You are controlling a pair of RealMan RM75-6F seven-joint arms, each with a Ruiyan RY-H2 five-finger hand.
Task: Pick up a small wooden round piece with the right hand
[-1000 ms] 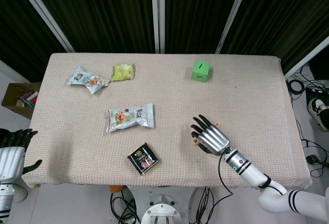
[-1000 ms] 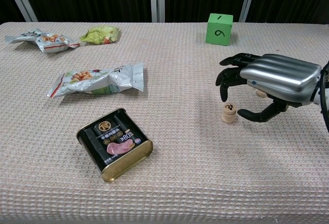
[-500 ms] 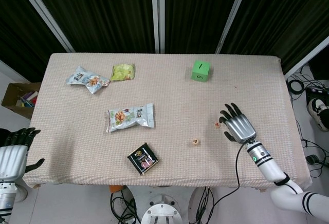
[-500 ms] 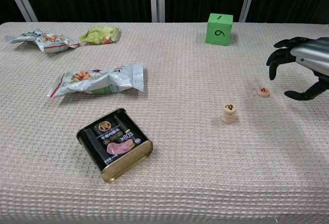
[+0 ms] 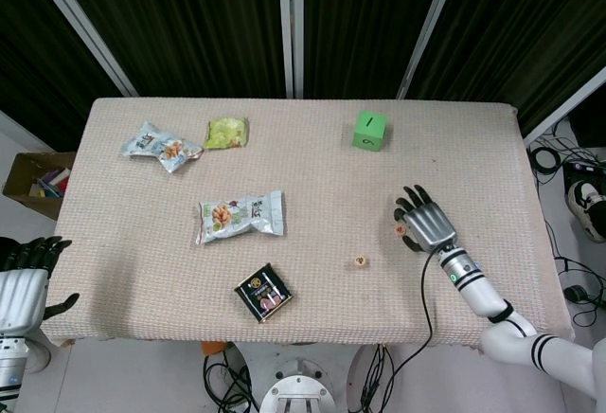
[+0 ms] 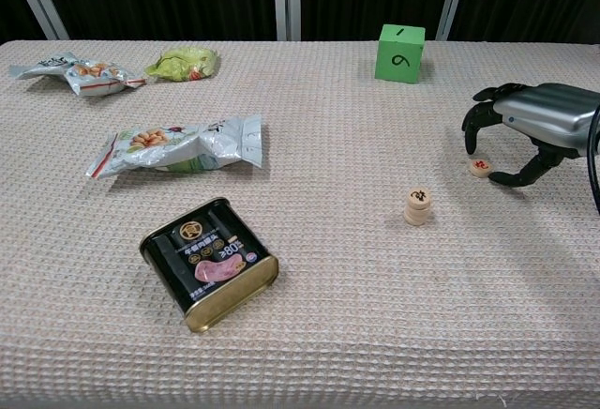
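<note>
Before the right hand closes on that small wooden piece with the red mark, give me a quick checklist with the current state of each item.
1. Right hand over the red-marked wooden piece: ok, fingers arch above it with the thumb to its side.
2. Hand holding nothing: ok, fingers are apart and nothing sits between them.
3. Contact with the piece: cannot tell, fingertips look close but no touch is plain.
4. Piece lying flat on the table: ok.
5. Space around the target: ok, the stacked wooden pieces stand apart from it, and the green cube is farther back.
6. Left hand out of the way: ok, it is off the table's near left edge.
</note>
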